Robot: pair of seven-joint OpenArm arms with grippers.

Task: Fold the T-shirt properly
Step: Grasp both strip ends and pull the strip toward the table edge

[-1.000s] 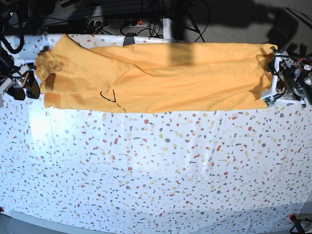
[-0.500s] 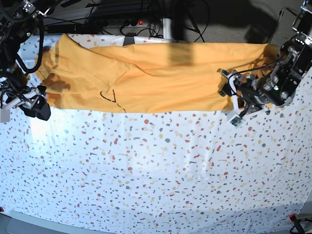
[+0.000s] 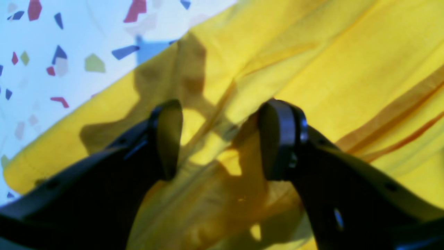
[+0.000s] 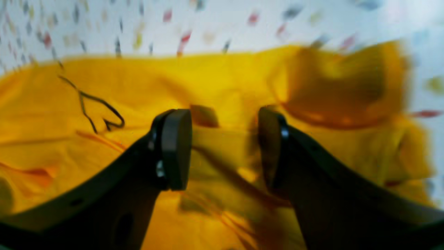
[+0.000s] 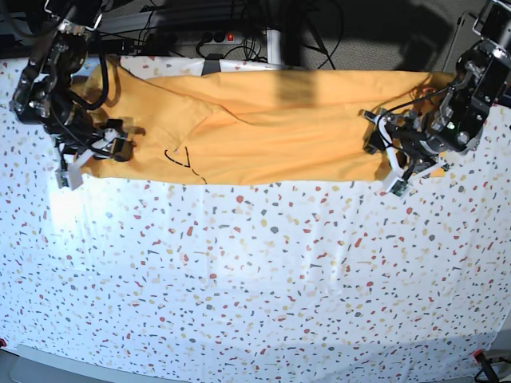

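Both claws moved over T-shirt, jaws apart | speckled tablecloth | cables behind

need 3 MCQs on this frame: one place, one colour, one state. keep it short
1. Where does the T-shirt lie?
A. along the table's far edge
B. in the table's middle
C. on the floor

2. Colour of the curved marks on it?
A. white
B. black
C. red

3. How stands the left gripper?
A. shut on cloth
B. out of view
C. open over the shirt

Key: A, the shirt stretches along the cloth's far side; B, thin black lines near the right gripper; C, its jaws stand apart with cloth showing between.
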